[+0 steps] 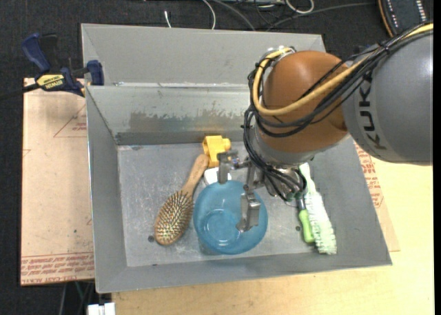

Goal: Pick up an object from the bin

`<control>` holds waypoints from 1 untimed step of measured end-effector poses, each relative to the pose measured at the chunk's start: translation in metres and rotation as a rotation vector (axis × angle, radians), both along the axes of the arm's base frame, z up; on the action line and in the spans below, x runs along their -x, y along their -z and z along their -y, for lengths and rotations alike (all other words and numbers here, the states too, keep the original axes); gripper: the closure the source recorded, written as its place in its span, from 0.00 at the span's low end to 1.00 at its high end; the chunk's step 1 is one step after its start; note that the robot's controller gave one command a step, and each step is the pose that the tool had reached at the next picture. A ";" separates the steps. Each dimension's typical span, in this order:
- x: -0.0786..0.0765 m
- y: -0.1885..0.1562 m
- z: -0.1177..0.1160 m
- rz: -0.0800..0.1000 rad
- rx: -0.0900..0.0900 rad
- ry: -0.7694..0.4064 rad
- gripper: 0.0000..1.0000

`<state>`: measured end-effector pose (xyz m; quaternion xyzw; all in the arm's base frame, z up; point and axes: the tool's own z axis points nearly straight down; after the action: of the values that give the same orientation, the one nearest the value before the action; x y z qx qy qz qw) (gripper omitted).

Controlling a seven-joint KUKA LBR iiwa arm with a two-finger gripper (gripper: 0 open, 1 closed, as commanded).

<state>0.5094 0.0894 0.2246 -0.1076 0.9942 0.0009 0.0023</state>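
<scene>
Blue bowl [219,231] | front middle of bin [138,169], right under gripper [235,203] | gripper fingers [249,214] spread, one inside bowl | arm [403,93] marked "KU"

One camera looks steeply down on the bin [138,169] from nearby.

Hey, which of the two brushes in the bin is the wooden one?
The oval hairbrush left of the blue bowl; wooden handle and head. The other brush, right of the bowl, has a green handle and white bristles.
</scene>
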 end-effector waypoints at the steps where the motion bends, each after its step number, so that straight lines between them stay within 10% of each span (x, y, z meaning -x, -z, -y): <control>1: -0.001 0.010 -0.004 0.000 0.001 0.032 0.00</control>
<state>0.5108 0.0932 0.2146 -0.0915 0.9958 0.0006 0.0024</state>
